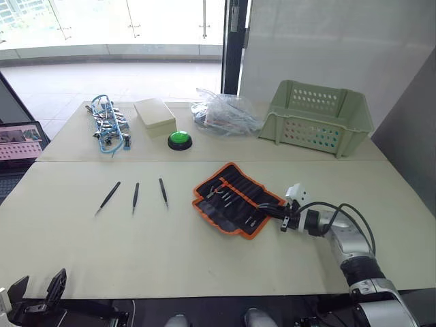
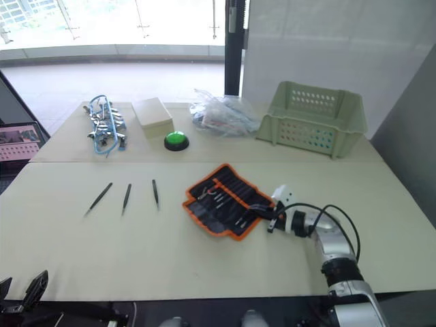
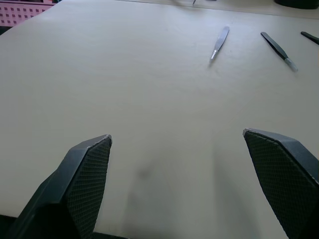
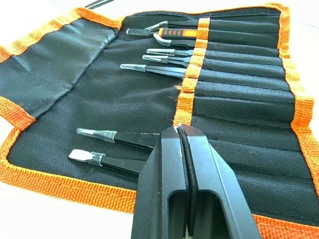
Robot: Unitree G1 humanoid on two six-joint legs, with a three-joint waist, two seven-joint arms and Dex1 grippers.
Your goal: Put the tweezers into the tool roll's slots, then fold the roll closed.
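The tool roll (image 1: 235,199) is lying open and flat on the tabletop, toward its right half and nearer the front edge than the back. Several slim tools are already sitting in its slots (image 4: 234,74), their tips poking out past the orange band. Three tweezers (image 1: 135,196) are lying loose on the bare tabletop, well apart from the roll toward the left side, so the filling looks only partly done (and the folding is not yet begun).

The right gripper (image 4: 180,134) is resting at the roll's near right edge with its two fingers pressed together; whether they are pinching the fabric I cannot tell. The left gripper (image 3: 177,142) is moving in from the front left corner, fingers spread wide and empty, facing the loose tweezers.
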